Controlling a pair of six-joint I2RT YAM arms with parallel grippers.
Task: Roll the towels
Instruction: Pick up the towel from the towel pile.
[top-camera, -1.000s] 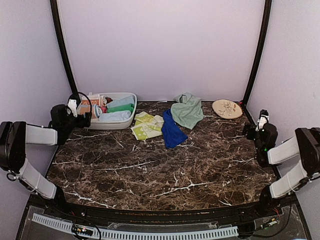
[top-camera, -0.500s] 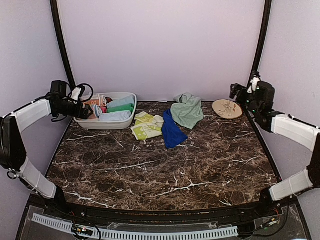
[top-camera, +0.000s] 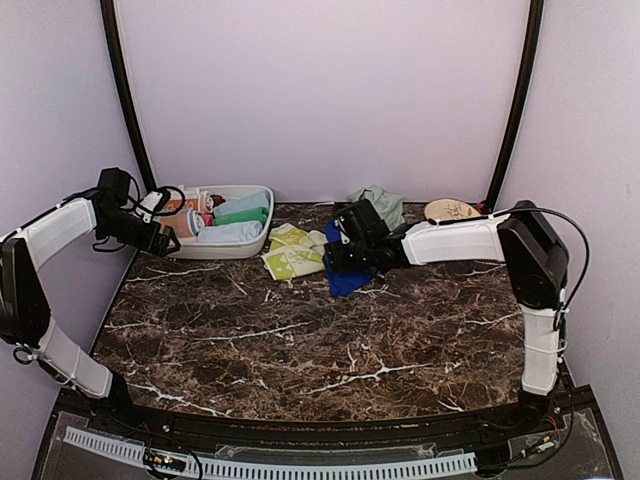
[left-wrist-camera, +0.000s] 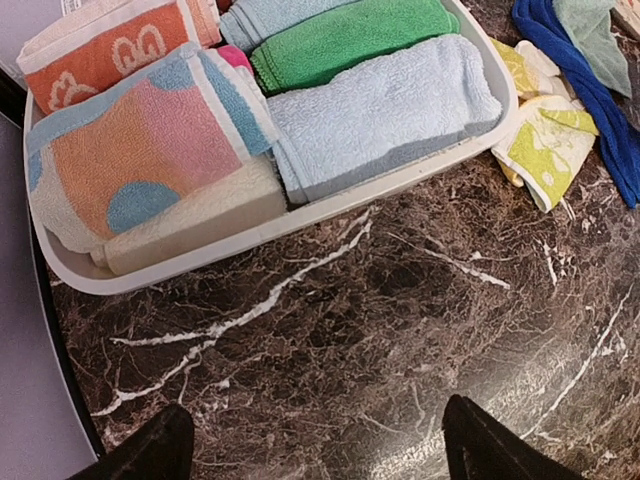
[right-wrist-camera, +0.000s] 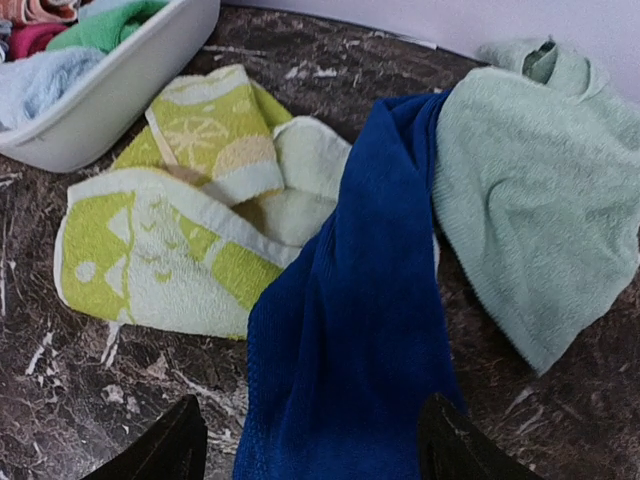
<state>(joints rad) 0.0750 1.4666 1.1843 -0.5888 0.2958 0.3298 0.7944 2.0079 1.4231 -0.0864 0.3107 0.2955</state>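
The deep blue towel (right-wrist-camera: 350, 330) lies long and crumpled at the back middle of the table (top-camera: 345, 280). The pale mint towel (right-wrist-camera: 530, 220) lies to its right, overlapping its far end, and is partly hidden by my right arm in the top view (top-camera: 385, 205). The yellow-green patterned towel (right-wrist-camera: 180, 230) lies to its left (top-camera: 293, 252). My right gripper (right-wrist-camera: 305, 455) is open just above the near part of the blue towel, one finger on each side (top-camera: 335, 257). My left gripper (left-wrist-camera: 315, 460) is open and empty over bare marble beside the tub (top-camera: 162, 240).
A white tub (left-wrist-camera: 300, 210) holding several rolled towels stands at the back left (top-camera: 240, 248). Its corner shows in the right wrist view (right-wrist-camera: 110, 110). A round beige plate (top-camera: 450, 210) lies at the back right. Black frame posts stand at both back corners.
My right arm has swung from the far right by the plate to the middle, over the blue towel. My left gripper has shifted a little beside the tub.
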